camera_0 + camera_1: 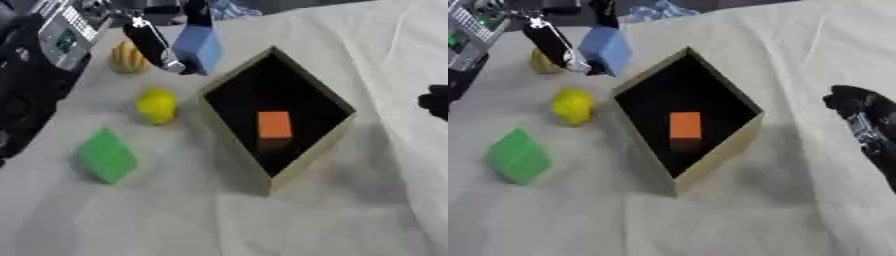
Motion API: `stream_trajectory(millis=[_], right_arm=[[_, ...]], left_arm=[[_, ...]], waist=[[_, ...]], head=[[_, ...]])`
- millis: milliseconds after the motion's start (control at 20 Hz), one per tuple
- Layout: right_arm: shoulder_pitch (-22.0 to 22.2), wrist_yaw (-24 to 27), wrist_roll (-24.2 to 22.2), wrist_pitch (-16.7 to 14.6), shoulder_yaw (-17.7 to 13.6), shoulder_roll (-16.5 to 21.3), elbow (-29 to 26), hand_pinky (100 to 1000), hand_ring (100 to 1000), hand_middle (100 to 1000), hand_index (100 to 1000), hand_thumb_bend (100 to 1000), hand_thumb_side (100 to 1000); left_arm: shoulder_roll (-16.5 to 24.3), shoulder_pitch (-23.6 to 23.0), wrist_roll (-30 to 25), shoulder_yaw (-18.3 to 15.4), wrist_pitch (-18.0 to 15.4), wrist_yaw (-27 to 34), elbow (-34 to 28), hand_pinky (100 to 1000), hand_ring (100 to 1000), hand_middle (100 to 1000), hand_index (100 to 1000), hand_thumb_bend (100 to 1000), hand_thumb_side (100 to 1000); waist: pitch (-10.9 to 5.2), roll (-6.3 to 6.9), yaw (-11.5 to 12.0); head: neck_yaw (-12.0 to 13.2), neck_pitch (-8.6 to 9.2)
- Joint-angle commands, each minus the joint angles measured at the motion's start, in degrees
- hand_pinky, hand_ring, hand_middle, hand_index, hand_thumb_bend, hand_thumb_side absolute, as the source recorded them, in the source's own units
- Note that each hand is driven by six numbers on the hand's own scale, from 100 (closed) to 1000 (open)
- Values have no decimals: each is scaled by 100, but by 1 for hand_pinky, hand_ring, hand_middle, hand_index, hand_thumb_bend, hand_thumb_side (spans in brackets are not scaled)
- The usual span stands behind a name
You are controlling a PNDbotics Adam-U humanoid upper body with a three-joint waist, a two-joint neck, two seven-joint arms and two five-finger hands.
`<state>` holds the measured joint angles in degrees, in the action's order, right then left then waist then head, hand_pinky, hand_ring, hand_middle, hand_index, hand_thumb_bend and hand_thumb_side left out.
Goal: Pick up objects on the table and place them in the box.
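Note:
My left hand (157,45) comes in from the upper left and is shut on a blue block (199,48), held in the air just beyond the far left corner of the box (308,160). The box is tan with a dark inside, and an orange block (274,125) lies in it. On the cloth to the left of the box lie a yellow lemon-like fruit (157,105), a green block (107,156) and, farther back, a yellow-orange ridged fruit (128,58). My right hand (866,122) is in the air at the right edge; its fingers are hard to make out.
A pale cloth (262,220) covers the table. The grey and dark parts at the upper left edge are my left arm. Blue fabric (662,10) lies at the far edge.

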<state>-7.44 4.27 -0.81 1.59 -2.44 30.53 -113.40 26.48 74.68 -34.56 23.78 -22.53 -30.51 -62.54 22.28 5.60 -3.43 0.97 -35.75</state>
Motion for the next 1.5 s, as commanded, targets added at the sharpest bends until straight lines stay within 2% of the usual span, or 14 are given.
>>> stream_trajectory(millis=[50,550,700,800,950,1150,1300,1500], right_arm=[[-60,68,-24,-2,-14,108,-119,927,850,753,848,100,758],[-138,109,-60,24,5,52,-119,927,850,753,848,100,762],[-150,115,-67,32,5,42,-119,927,849,753,848,100,762],[-153,117,-67,38,2,38,-119,927,849,753,848,100,763],[-153,120,-69,41,0,32,-119,927,849,753,848,100,764],[-142,122,-68,47,0,28,-119,926,849,753,848,100,763],[-134,130,-72,48,3,27,-119,926,849,754,848,100,761],[-62,119,-59,51,-19,56,-119,926,849,754,848,100,759]], left_arm=[[-40,183,-23,-97,-8,-61,25,751,604,522,656,324,219],[-404,265,-91,-18,-114,-183,150,756,616,536,671,348,241],[-454,245,-127,-3,-149,-189,203,790,700,641,758,435,327],[-458,231,-189,10,-195,-197,229,826,790,766,855,521,393],[-441,206,-241,-7,-246,-318,260,850,832,827,906,631,488],[-425,177,-130,-59,-266,-466,279,847,826,831,921,637,486],[-396,154,-57,-54,-292,-474,276,837,804,792,901,603,463],[-111,75,51,-2,-306,-265,99,823,772,744,861,554,471]], waist=[[-118,-24,-37],[-82,27,-199],[-77,45,-211],[-74,53,-214],[-72,55,-212],[-83,48,-194],[-106,35,-169],[-166,29,-67]], head=[[48,62],[140,70],[142,64],[140,62],[130,47],[121,23],[115,2],[51,-77]])
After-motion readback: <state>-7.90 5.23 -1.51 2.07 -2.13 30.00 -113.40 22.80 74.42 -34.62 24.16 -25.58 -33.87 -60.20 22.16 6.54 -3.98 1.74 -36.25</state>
